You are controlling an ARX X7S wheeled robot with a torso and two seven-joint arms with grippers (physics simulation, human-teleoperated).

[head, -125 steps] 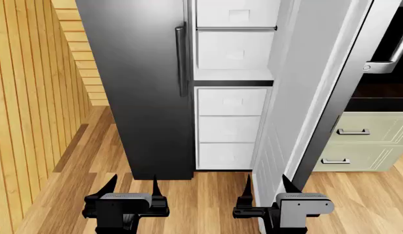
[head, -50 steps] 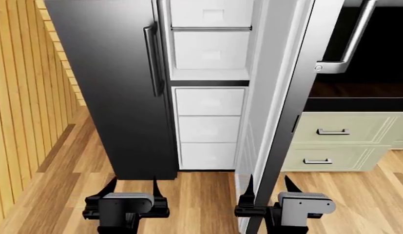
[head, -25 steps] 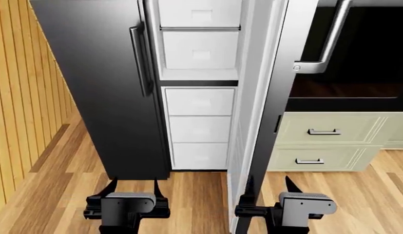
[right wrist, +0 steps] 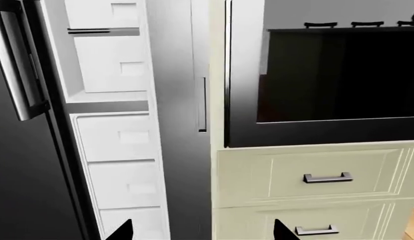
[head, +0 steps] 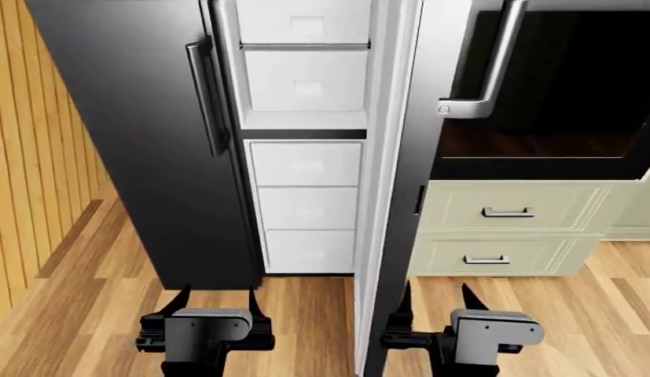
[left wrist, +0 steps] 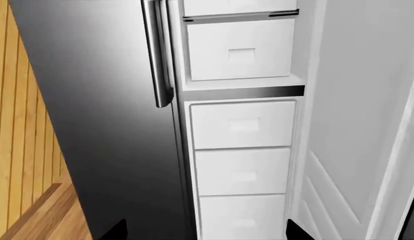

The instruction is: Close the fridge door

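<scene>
Fridge door (head: 400, 196) ajar, edge-on between both spread, empty tools; oven door (head: 545, 78) just right, drawers (head: 303, 204) exposed.

2 black fridge doors (head: 146, 141) (head: 414, 157), 5 white drawers (head: 303, 208) inside, 1 oven (head: 556, 86), 2 green drawers (head: 508, 212), 2 grippers (head: 211, 302) (head: 437, 302).
</scene>
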